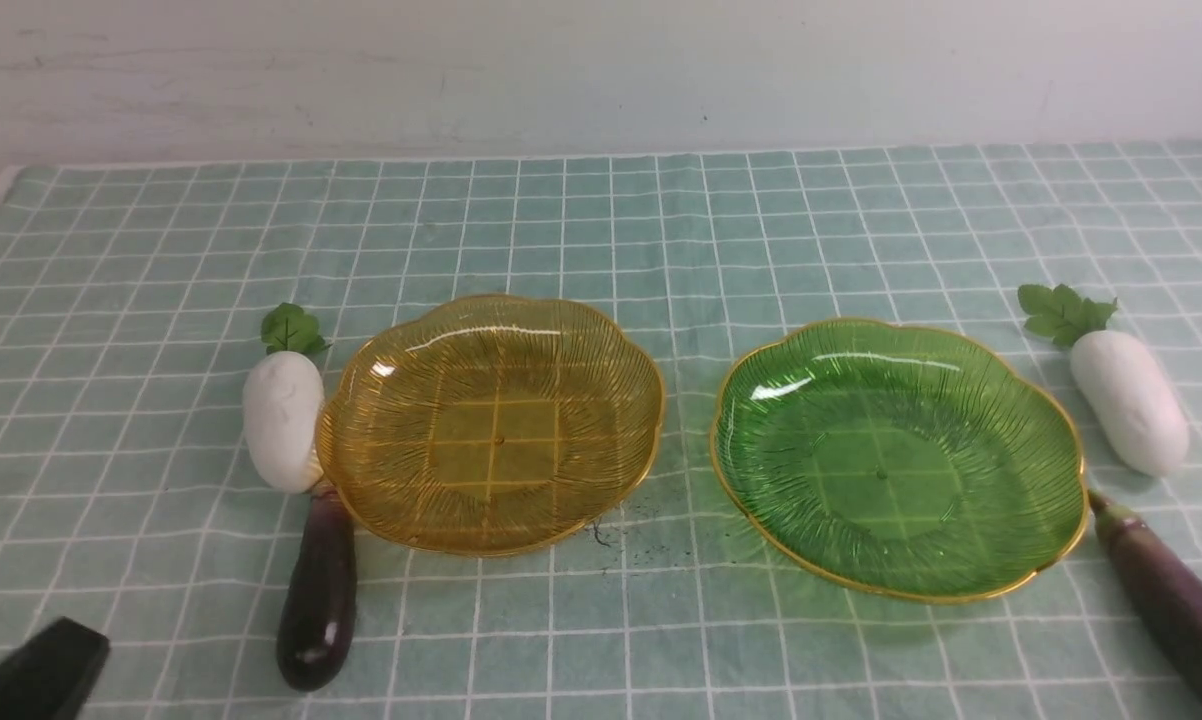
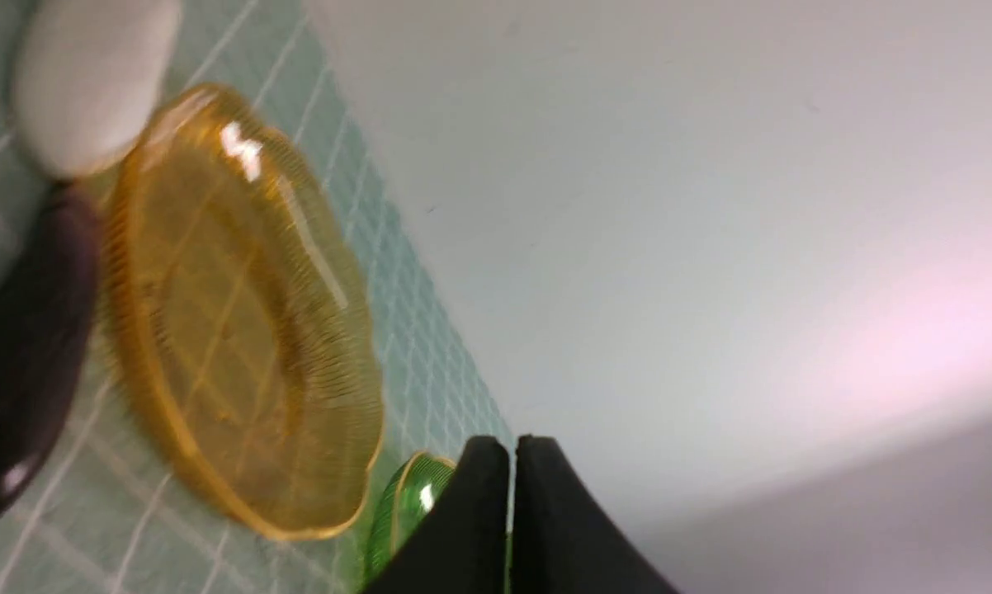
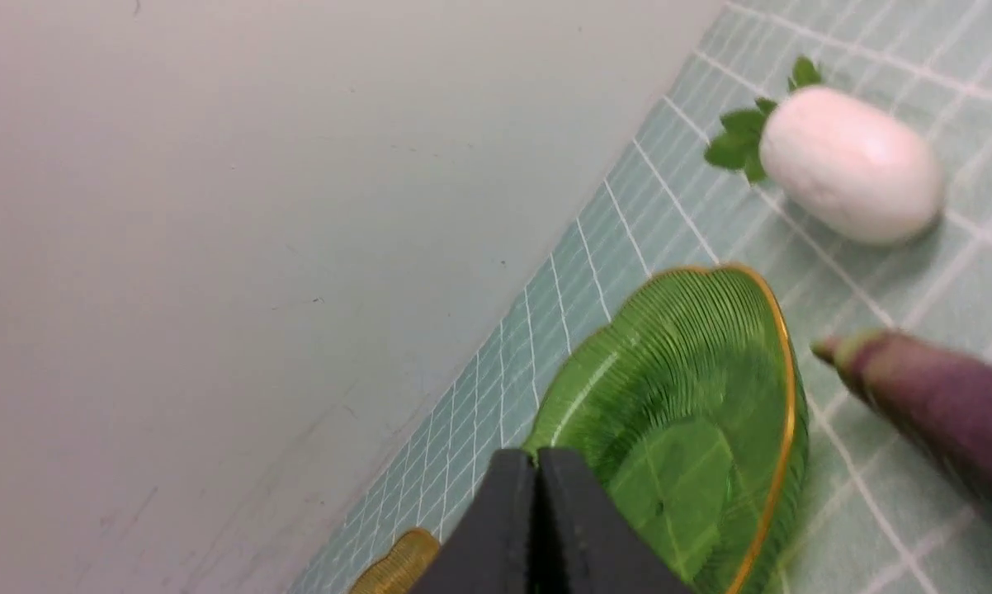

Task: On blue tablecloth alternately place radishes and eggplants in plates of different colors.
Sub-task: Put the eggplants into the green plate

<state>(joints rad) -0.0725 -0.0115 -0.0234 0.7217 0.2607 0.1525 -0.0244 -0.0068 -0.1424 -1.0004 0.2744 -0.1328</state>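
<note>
On the blue tablecloth point(image 1: 601, 230) stand an amber-yellow plate point(image 1: 491, 425) at centre left and a green plate point(image 1: 896, 455) at centre right, both empty. A white radish point(image 1: 283, 405) and a dark eggplant point(image 1: 319, 595) lie against the amber plate's left side. A second radish point(image 1: 1128, 398) and eggplant point(image 1: 1171, 600) lie right of the green plate. My left gripper point(image 2: 512, 450) is shut and empty; its dark tip point(image 1: 36, 675) shows at the front left corner. My right gripper point(image 3: 536, 458) is shut and empty and is out of the front view.
A pale wall point(image 1: 601, 70) rises behind the table's far edge. A small dark smudge point(image 1: 601, 535) marks the cloth between the plates.
</note>
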